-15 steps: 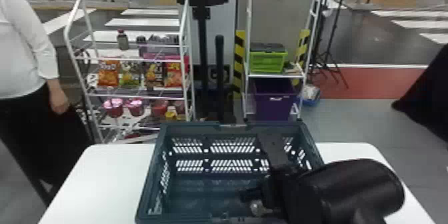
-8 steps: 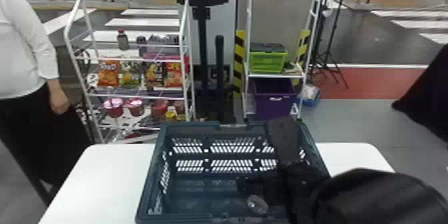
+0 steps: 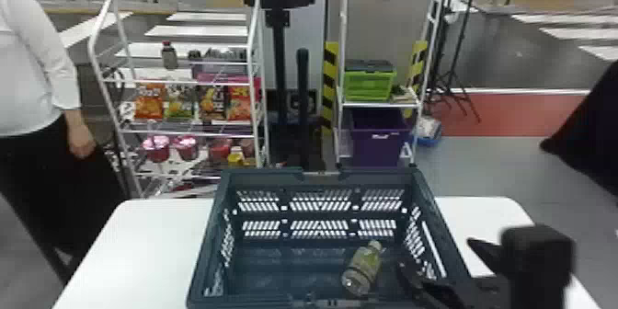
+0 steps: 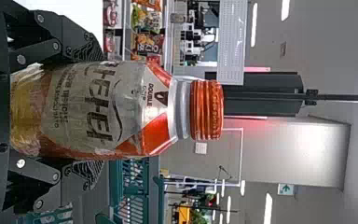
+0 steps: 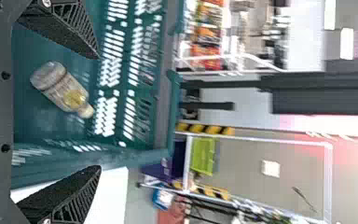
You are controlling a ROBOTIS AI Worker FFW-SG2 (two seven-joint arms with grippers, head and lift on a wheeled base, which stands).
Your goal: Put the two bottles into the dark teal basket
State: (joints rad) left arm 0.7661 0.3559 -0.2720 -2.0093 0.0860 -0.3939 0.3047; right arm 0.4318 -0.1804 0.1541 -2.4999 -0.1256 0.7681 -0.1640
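The dark teal basket (image 3: 322, 176) stands on the white table, and a clear bottle with a pale cap (image 3: 363, 266) lies inside it, toward its right side. My right gripper (image 3: 434, 257) is over the basket's right wall, its fingers apart. In the right wrist view the right gripper (image 5: 93, 114) has nothing between its fingers, with the lying bottle (image 5: 64, 89) farther off in the basket. In the left wrist view my left gripper (image 4: 86, 112) is shut on a bottle with an orange cap (image 4: 121, 112), held upright; part of the basket (image 4: 133, 191) is beyond it.
The white table (image 3: 142, 248) extends on both sides of the basket. Behind stand a snack rack (image 3: 184, 131) and a shelf with a green crate (image 3: 370, 85) and a purple bin (image 3: 379, 140). A person stands at the far left.
My right gripper has moved right, off the bottle, which now lies free in the basket.
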